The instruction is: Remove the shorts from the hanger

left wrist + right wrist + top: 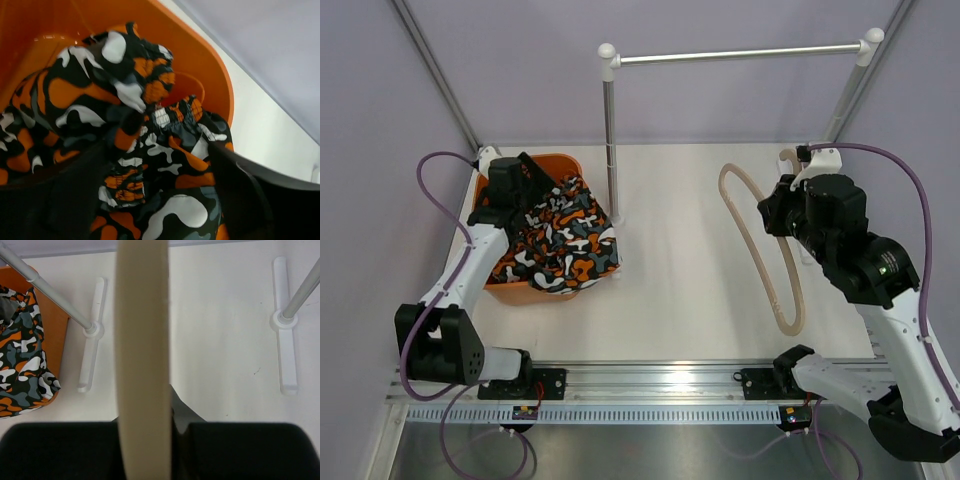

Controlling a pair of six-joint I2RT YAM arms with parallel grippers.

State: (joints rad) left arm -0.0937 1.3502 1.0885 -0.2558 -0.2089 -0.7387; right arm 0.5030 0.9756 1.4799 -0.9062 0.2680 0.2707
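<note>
Nearest us, the right gripper [777, 212] is clamped on the hanger [142, 315], a single thin loop of smooth pale beige wood that runs straight up between its black fingers in the right wrist view and, seen from above, stretches out over the white table [680, 300] with nothing on it. To the left, the left gripper [533, 178] hangs over one glossy orange plastic bin [30, 30], its two dark fingers [250, 190] standing wide apart with cloth bunched between them. The shorts [565, 240] lie crumpled in that bin, soft fabric blotched orange, black, grey and white with a gathered waistband, one side spilling over the rim onto the table. Farthest back stands one metal rail [740, 55] with two white joints [608, 50] on two uprights, each in a white foot [282, 325]
</note>
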